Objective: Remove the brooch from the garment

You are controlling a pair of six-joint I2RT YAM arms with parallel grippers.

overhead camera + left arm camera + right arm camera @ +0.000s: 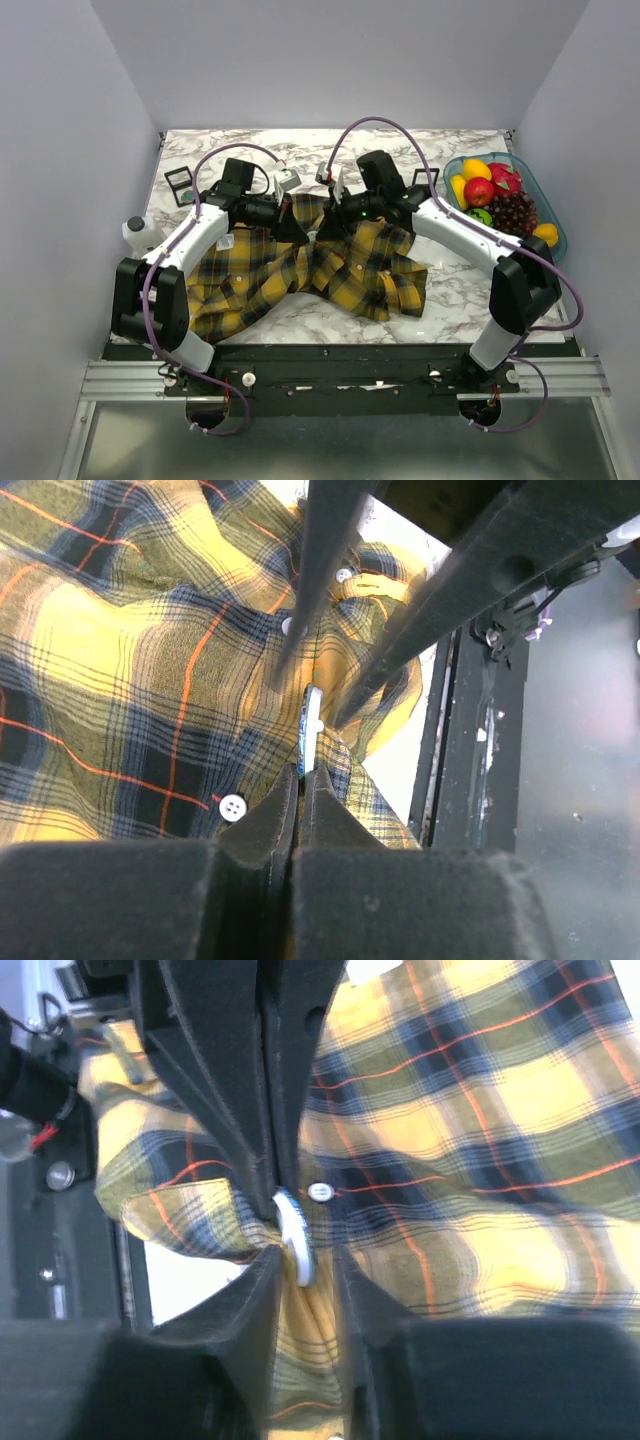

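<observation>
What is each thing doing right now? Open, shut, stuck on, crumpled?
shirt: crumpled in a heap.
brooch: edge-on, not off the shirt yet.
left tool: shut on the brooch's edge.
right tool: open, one finger each side of the brooch.
fruit tray: full of fruit.

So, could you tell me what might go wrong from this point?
The left gripper is shut on the brooch's edge, so pulling may drag the fabric along. The right gripper stands open around the brooch; closing could miss its thin edge. The two grippers crowd together and may collide.
</observation>
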